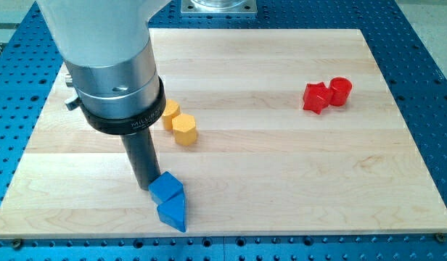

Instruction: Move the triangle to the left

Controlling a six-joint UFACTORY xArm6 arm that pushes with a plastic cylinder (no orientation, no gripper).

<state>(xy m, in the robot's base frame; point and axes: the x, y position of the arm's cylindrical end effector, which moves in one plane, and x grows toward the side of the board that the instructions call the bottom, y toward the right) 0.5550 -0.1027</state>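
Blue triangle (173, 213) below-right of my tip (146, 188)

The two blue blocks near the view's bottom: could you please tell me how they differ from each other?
The blue triangle block lies nearer the view's bottom and comes to a point; the blue cube-like block sits just above it and looks squarer. My tip is at the cube-like block's left side, apart from the triangle. Both share the same blue and touch each other.
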